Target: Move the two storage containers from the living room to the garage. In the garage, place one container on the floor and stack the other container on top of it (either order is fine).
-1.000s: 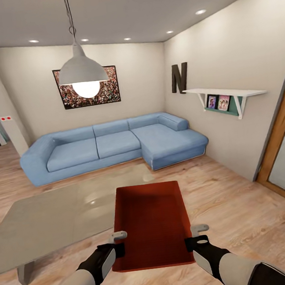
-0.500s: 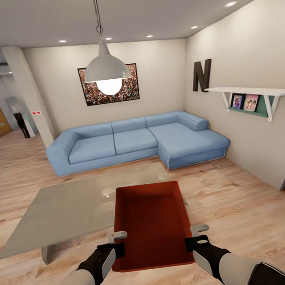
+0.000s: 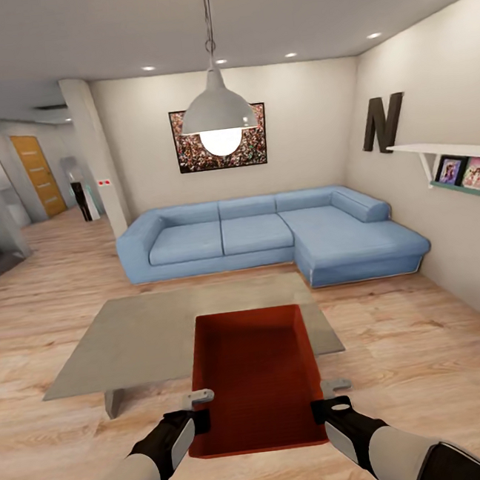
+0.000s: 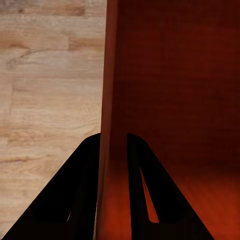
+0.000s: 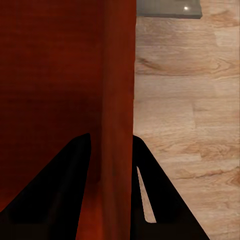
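Note:
I hold one orange-red storage container (image 3: 257,376) in front of me, above the light wood plank floor of the living room. My left gripper (image 3: 198,412) is shut on its left wall (image 4: 107,100), one finger inside and one outside. My right gripper (image 3: 329,400) is shut on its right wall (image 5: 117,90) in the same way. The bin is open-topped and looks empty. The blue corner sofa (image 3: 269,236) stands against the far wall.
A low grey table (image 3: 153,332) stands directly ahead, partly under the bin. A pendant lamp (image 3: 219,119) hangs above it. A wall shelf (image 3: 455,163) juts out at right. An opening at far left leads past a pillar (image 3: 97,159) toward an orange door (image 3: 38,173).
The whole view has swung left: sofa, lamp and shelf slid right in the picture, and the hallway with the orange door came into sight. The bin and both grippers hold the same pose.

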Available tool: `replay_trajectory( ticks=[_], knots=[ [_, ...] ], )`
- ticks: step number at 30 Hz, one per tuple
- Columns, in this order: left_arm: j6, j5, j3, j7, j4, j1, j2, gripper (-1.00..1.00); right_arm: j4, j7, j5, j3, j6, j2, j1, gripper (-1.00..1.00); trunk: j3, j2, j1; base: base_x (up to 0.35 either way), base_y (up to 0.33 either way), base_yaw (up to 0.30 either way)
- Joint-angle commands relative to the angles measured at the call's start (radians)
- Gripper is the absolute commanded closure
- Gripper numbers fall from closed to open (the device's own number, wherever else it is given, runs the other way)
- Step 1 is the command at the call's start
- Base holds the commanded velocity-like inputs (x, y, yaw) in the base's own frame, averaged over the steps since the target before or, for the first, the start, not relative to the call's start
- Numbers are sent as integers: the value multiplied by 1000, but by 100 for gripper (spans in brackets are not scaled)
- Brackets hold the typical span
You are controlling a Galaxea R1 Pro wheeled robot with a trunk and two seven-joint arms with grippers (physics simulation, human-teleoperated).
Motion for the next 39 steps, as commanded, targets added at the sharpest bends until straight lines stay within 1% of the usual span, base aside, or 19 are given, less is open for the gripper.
replay_trajectory(
  ticks=[1,39],
  knots=[
    [8,-11,9,15,1,0,1,100,-2,-9,12,-10,-18,-4,-1,100,-2,-2,1,0,0,283],
    [8,-11,9,15,1,0,1,100,-2,-9,12,-10,-19,-3,-1,100,-2,-2,1,0,0,283]
  ],
)
